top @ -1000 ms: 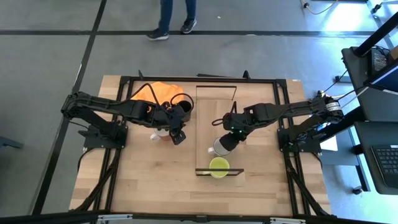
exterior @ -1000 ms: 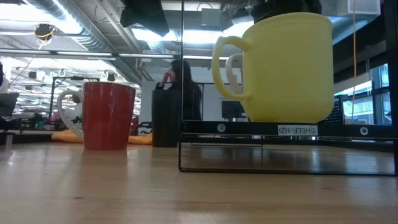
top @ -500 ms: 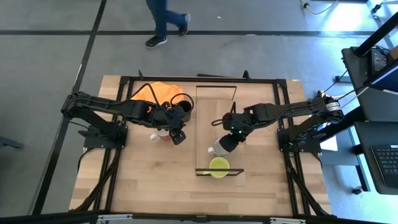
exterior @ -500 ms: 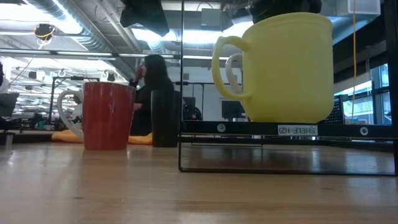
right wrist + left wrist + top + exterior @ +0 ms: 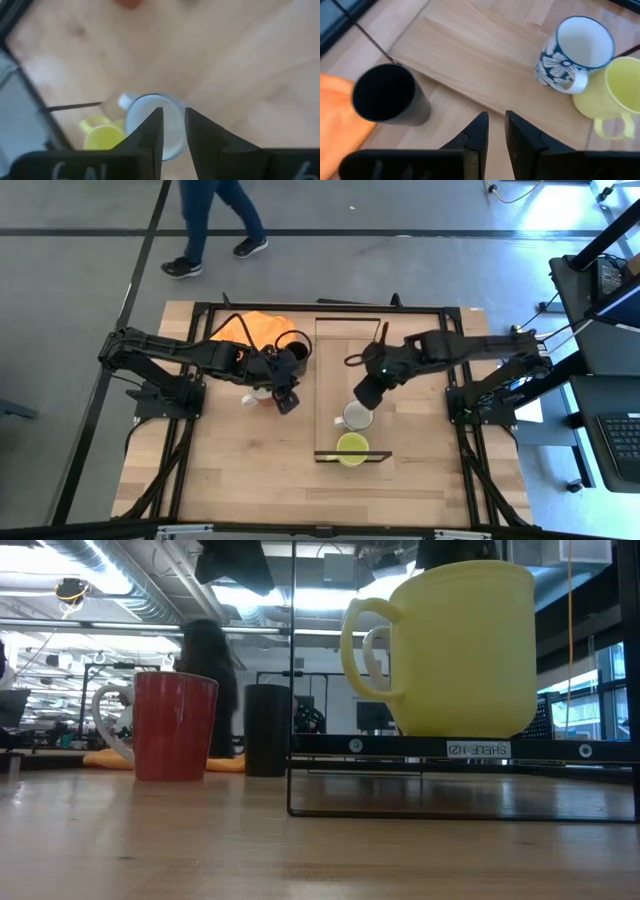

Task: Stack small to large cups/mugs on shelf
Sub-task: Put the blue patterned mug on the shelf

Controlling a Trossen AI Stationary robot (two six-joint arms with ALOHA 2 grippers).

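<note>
The light-wood shelf [image 5: 348,350] runs from the table's far side to its near side. A yellow-green mug [image 5: 352,448] stands upright at the shelf's near end. A white mug with blue flowers [image 5: 575,50] stands just behind it [image 5: 352,417]. My right gripper [image 5: 368,392] hangs above the shelf, just beyond the white mug [image 5: 140,125], with a narrow gap between its fingers and nothing in it. My left gripper [image 5: 286,400] is slightly open and empty beside the shelf's left edge. A reddish-brown mug [image 5: 175,725] and a black cup [image 5: 293,345] stand on the table.
An orange cloth [image 5: 248,328] lies at the table's far left behind the black cup [image 5: 387,95]. The shelf's far half is bare wood. A person walks across the floor beyond the table's far edge [image 5: 215,220].
My right gripper has drawn up and toward the table's far edge, away from the white mug, which stays upright on the shelf behind the yellow-green mug. The person beyond the table has walked toward the left.
</note>
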